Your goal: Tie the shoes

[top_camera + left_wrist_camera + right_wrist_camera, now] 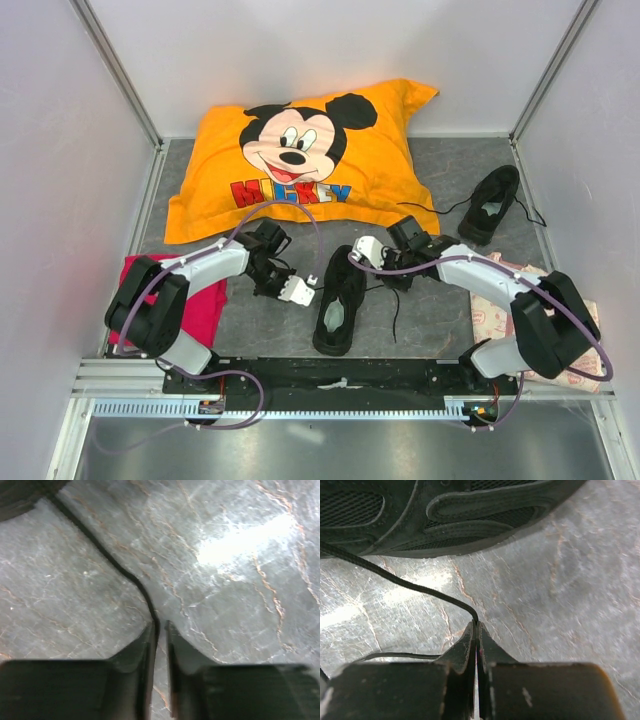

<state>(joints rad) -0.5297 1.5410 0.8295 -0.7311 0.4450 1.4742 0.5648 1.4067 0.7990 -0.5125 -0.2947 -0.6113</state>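
Observation:
One black shoe (338, 305) lies toe away from me in the middle of the table, and the other shoe (490, 205) lies at the back right. My left gripper (303, 292) is low just left of the near shoe. In the left wrist view a black lace (107, 555) runs down into the left gripper (160, 625), whose jaws stand a thin gap apart with table showing between them. My right gripper (356, 253) is at the near shoe's far end. In the right wrist view the right gripper (477, 625) is shut on a lace (405, 582) that leads from the shoe's side (460, 515).
An orange Mickey pillow (300, 160) fills the back of the table. A red cloth (205, 300) lies under my left arm, and a pale patterned cloth (495, 310) under my right. Enclosure walls stand on three sides, with a metal rail (330, 385) along the front.

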